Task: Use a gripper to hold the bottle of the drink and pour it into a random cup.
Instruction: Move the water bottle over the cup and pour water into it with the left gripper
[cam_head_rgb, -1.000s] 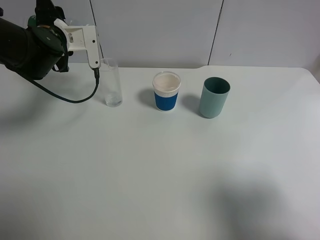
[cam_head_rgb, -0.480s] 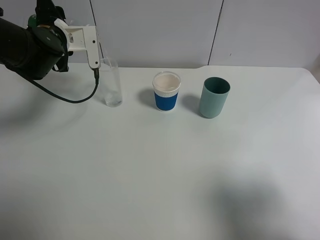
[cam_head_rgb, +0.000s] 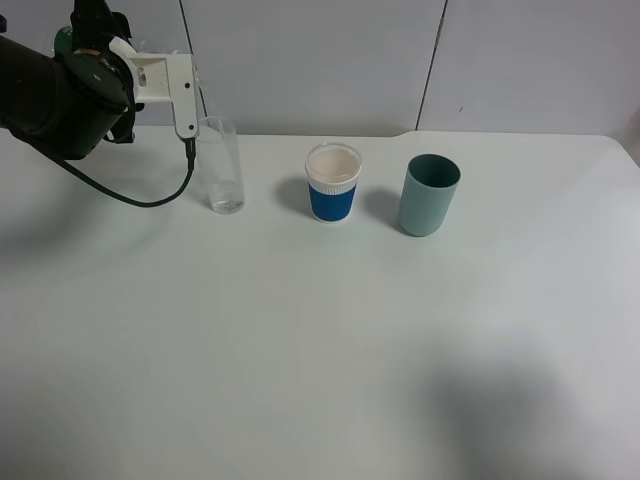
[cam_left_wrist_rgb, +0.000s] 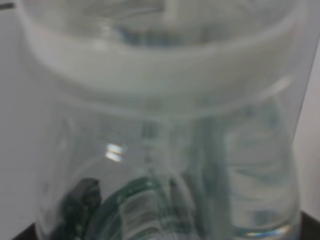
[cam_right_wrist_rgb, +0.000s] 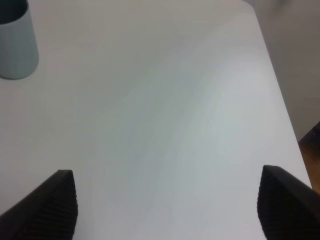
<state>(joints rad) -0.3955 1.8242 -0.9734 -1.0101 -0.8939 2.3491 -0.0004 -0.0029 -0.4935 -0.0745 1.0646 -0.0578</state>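
Left tool (cam_head_rgb: 92, 42) pinches the drink bottle (cam_left_wrist_rgb: 160, 150) near the glass tumbler (cam_head_rgb: 221, 165) rim, apparently for pouring; right tool (cam_right_wrist_rgb: 165, 210) hangs spread above the worktop (cam_head_rgb: 330, 340).

Left arm (cam_head_rgb: 55, 95) is hovering at the table's (cam_head_rgb: 320, 350) rear left, its white bracket (cam_head_rgb: 170, 85) just beside the glass (cam_head_rgb: 222, 165) rim. The glass, blue cup (cam_head_rgb: 333, 185) and teal cup (cam_head_rgb: 429, 195) are standing in a row.

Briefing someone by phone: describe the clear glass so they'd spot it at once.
Three cups stand in a row near the back edge of the white table. The glass is leftmost. It alone is clear and the tallest, unlike the blue-and-white cup and teal cup.
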